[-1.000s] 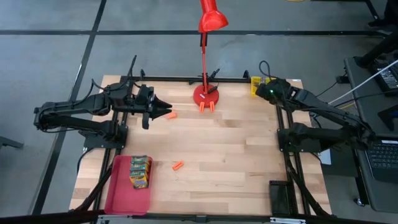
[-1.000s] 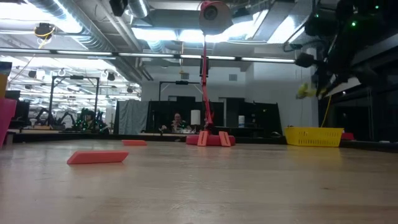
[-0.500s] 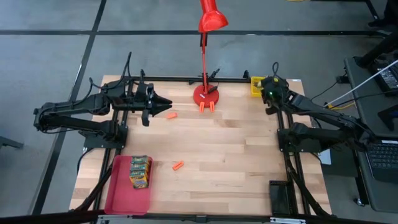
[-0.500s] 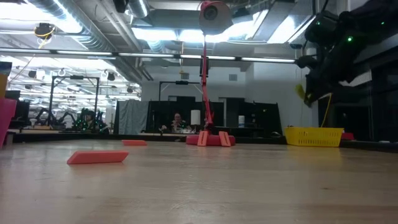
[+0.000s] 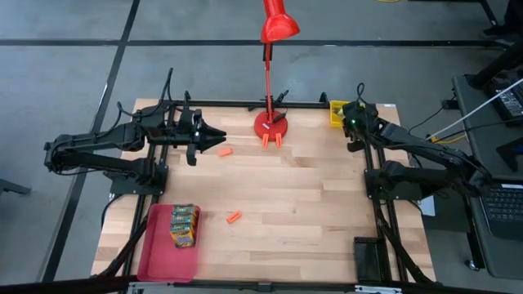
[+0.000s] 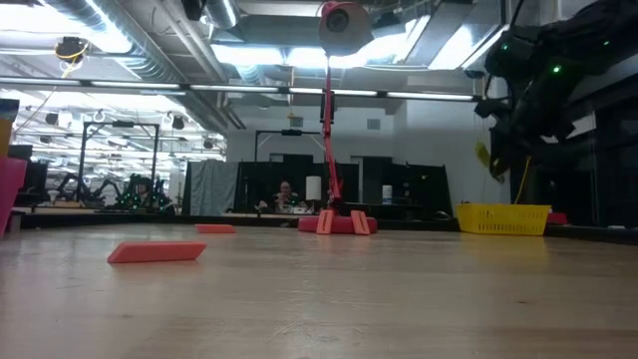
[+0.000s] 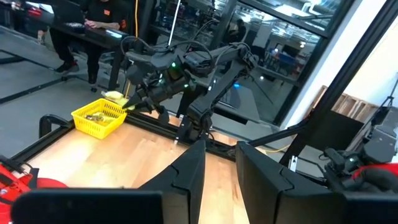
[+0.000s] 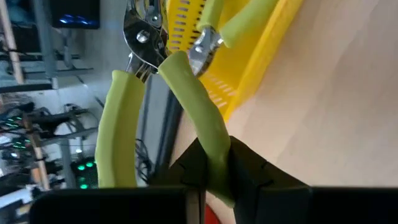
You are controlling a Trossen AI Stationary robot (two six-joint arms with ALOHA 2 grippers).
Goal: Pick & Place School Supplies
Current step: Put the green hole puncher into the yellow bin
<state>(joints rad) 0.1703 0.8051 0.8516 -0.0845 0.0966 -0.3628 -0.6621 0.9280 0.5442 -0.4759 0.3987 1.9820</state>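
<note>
The small metal plier-like tool with yellow-green rubber handles (image 8: pixel 186 99) is a stiff, light thing with a hinge, so its two handles splay apart and it can swing on whichever handle is pinched. The soft sleeves should give good friction; the bare steel near the pivot looks slicker. The right end effector (image 8: pixel 214 165) is clenched on one handle only, near its lower end, with the other handle hanging free beside it and the metal head pointing away toward the yellow perforated plastic basket (image 8: pixel 249 62). In the overhead picture that end effector (image 5: pixel 353 122) sits in the upper right, right at the basket (image 5: pixel 336 109) at the far right corner of the wooden bench (image 5: pixel 310 212). I judge the tool ready to be let go into the basket.

Two small orange pieces lie on the bench, one (image 5: pixel 225 151) in the upper left just ahead of the left end effector (image 5: pixel 219 139), one (image 5: pixel 234 217) at lower centre. The left fingers are slightly parted. Several yellow-and-green crayon boxes rest on the flat red tray (image 5: pixel 155 253) at lower left.
</note>
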